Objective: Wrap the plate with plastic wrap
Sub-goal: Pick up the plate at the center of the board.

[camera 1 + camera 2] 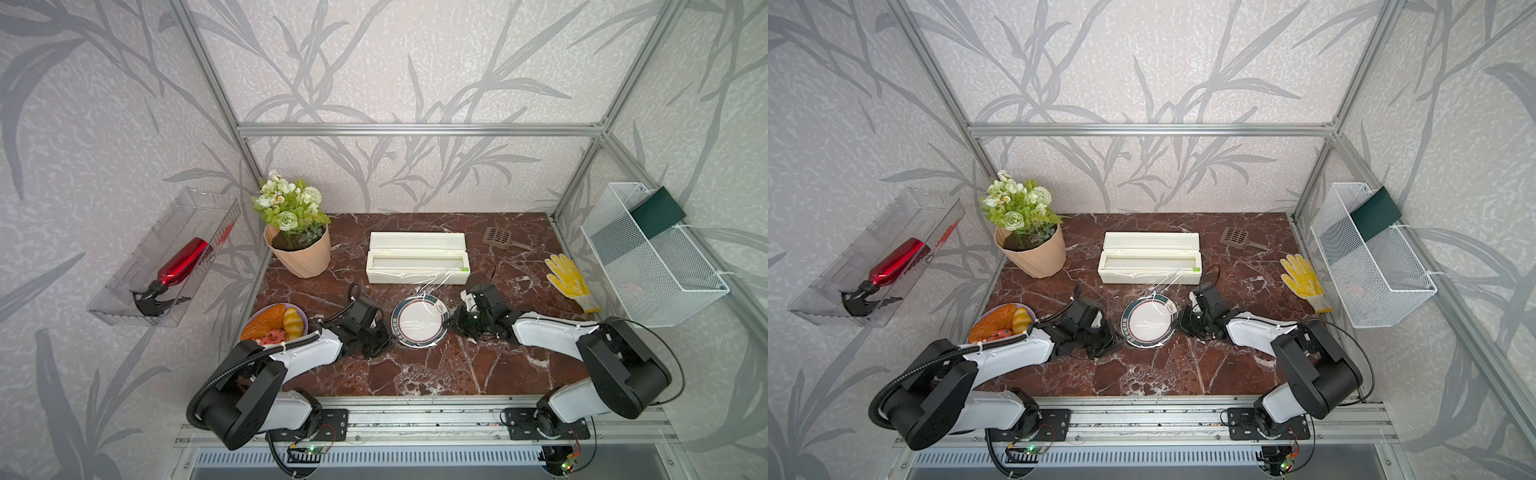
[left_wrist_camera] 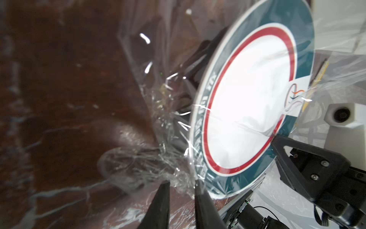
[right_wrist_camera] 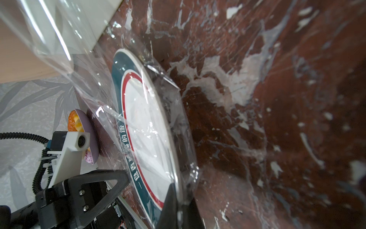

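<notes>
The plate [image 1: 419, 322] [image 1: 1148, 324] lies flat on the marble table in front of the cream dispenser box [image 1: 417, 257]. The plastic wrap [image 1: 432, 282] runs from the box's right end down over the plate. My left gripper [image 1: 388, 332] [image 2: 182, 182] is at the plate's left rim, its jaws a narrow gap apart, with crumpled wrap [image 2: 150, 164] bunched just off the tips. My right gripper [image 1: 451, 321] [image 3: 183, 196] is shut on the plate's right rim [image 3: 146, 126], one finger above and one below, with wrap [image 3: 59, 39] caught over the edge.
A purple plate of toy food [image 1: 274, 326] sits close behind the left arm. A flower pot [image 1: 299, 253] stands at the back left. A brown scoop [image 1: 496, 237] and a yellow glove [image 1: 571, 282] lie at the right. A wire basket [image 1: 652, 257] hangs on the right wall.
</notes>
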{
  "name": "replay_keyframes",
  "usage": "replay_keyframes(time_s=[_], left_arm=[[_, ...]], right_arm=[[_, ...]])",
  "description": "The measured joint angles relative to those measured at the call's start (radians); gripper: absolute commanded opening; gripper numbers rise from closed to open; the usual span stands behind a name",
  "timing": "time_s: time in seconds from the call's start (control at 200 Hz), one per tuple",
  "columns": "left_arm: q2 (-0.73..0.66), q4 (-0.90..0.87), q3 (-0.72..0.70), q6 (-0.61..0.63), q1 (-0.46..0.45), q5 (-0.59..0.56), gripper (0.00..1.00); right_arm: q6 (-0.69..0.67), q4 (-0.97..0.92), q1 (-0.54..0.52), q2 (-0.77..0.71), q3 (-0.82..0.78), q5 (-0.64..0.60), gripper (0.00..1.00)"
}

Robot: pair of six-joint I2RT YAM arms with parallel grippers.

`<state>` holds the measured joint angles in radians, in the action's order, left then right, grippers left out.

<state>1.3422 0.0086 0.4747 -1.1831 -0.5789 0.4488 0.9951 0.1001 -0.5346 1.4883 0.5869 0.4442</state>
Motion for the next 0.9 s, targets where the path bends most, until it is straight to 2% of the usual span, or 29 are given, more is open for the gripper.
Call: replay_keyframes(time_s=[0.135,0.345,0.57,0.9], left_arm=[[-0.010,0.030,0.000,-0.002,0.000,0.002,0.17],[-0.059,0.026,0.000,0.005,0.000,-0.007,0.20],[-0.033,0.019,0.000,0.006,0.000,-0.010,0.24],[0.012,-0.002,0.027,0.040,0.000,-0.032,0.24]], right_arm=[[0.000,-0.011,0.000,-0.012,-0.004,-0.005,0.00],[0.002,-0.011,0.000,-0.014,-0.007,-0.006,0.00],[0.004,-0.012,0.000,-0.014,-0.007,-0.006,0.00],[0.021,0.006,0.001,-0.016,-0.020,0.004,0.00]])
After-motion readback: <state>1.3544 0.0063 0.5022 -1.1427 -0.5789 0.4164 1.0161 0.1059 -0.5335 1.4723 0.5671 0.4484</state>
